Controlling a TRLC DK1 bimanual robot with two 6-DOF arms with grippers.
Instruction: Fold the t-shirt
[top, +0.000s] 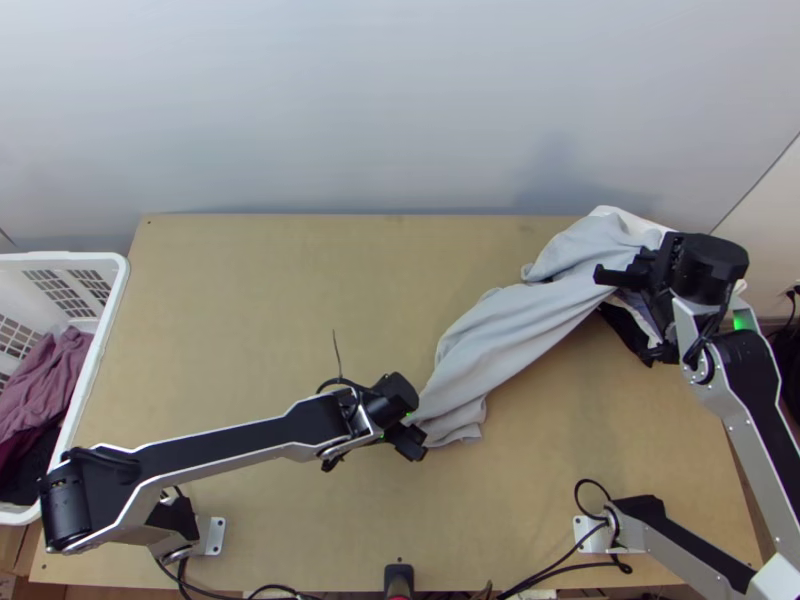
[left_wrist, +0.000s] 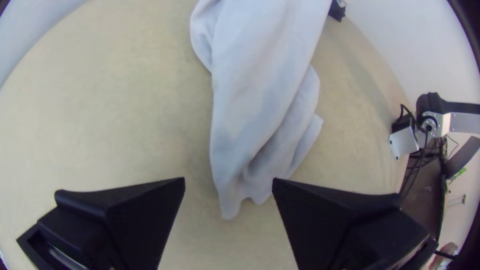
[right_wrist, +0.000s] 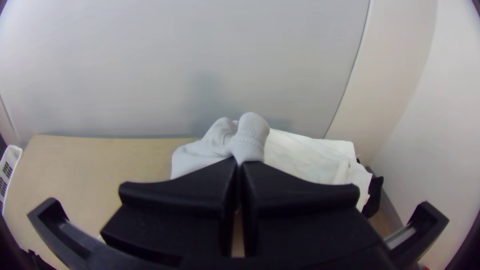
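A light grey t-shirt (top: 520, 330) lies bunched lengthwise, from the table's middle to its far right corner. At its near end is my left gripper (top: 415, 430). In the left wrist view the left gripper (left_wrist: 228, 187) stands open, the narrow end of the shirt (left_wrist: 260, 100) between and just beyond its fingers. Over the far right corner is my right gripper (top: 625, 275). In the right wrist view the right gripper (right_wrist: 239, 165) is shut on a ribbed edge of the shirt (right_wrist: 248, 137), which sticks up above the fingertips.
White and dark cloths (right_wrist: 310, 157) lie at the far right corner, beside and under the shirt. A white basket (top: 100, 262) with purple and dark clothes stands at the left edge. The wooden table (top: 250, 300) is bare left of the shirt.
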